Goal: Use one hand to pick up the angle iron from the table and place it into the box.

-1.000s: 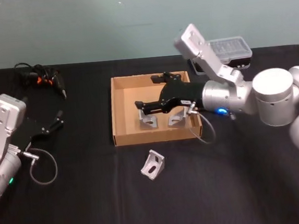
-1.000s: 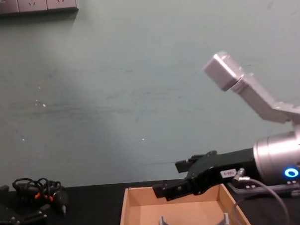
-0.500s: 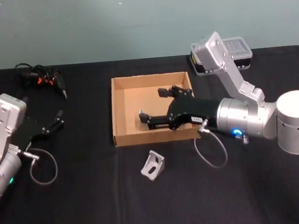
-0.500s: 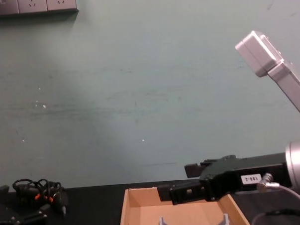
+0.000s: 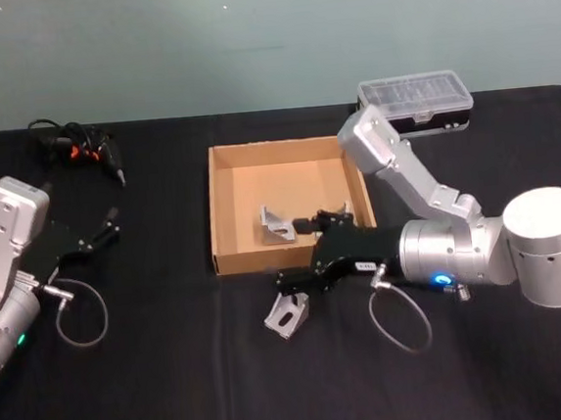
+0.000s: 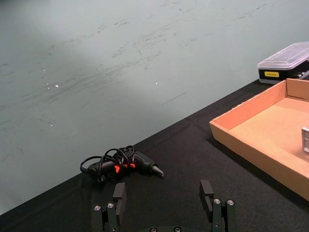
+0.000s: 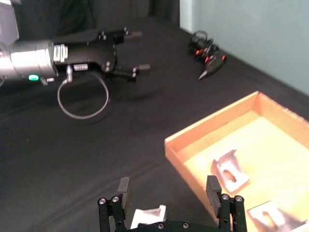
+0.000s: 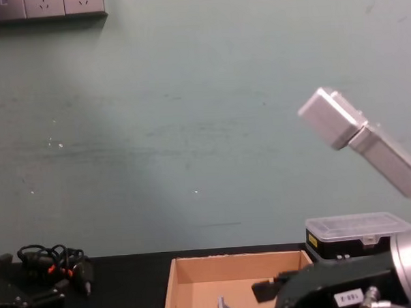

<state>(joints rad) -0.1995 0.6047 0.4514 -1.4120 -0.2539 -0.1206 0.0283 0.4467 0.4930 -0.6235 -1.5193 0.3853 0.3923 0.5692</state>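
Black tabletop (image 5: 179, 396) carries the box (image 5: 240, 258) at centre, with the angle iron (image 5: 288, 313) lying just in front of its near wall. We hold our right gripper (image 5: 294, 254) close above that piece, fingers spread and empty, while our left gripper (image 5: 108, 227) rests open-fingered far left. We judge the approach underway; next we must lower and close across one flange.

Angle iron (image 5: 288, 313) (grey) beside box (image 5: 245, 258)
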